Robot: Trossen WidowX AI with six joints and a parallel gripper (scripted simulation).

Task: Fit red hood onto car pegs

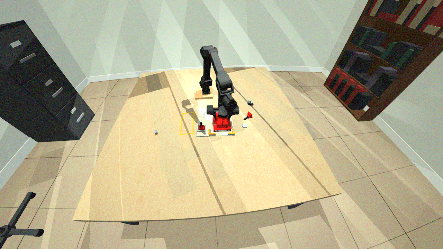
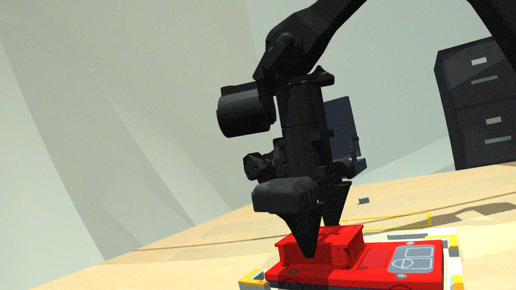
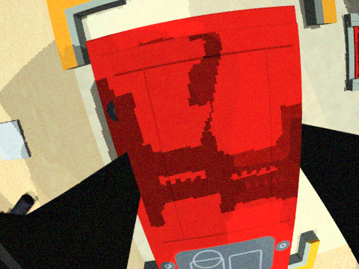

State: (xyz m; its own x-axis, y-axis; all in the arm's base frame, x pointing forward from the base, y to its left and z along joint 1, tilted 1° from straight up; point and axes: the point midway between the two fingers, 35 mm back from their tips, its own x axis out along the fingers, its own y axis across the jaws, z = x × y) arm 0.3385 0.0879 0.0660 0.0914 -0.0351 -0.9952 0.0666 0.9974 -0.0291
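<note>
The red hood sits low over the red chassis, and no gap shows between its underside and the deck. The pegs and the engine are hidden under it. The chassis rests in the jig with orange corner brackets. My gripper points straight down and is shut on the hood, one finger on each long side.
A small red part on a stand is left of the jig, next to a yellow outlined rectangle. A red piece, a black wheel and a pale block lie to the right. A grey block lies further left.
</note>
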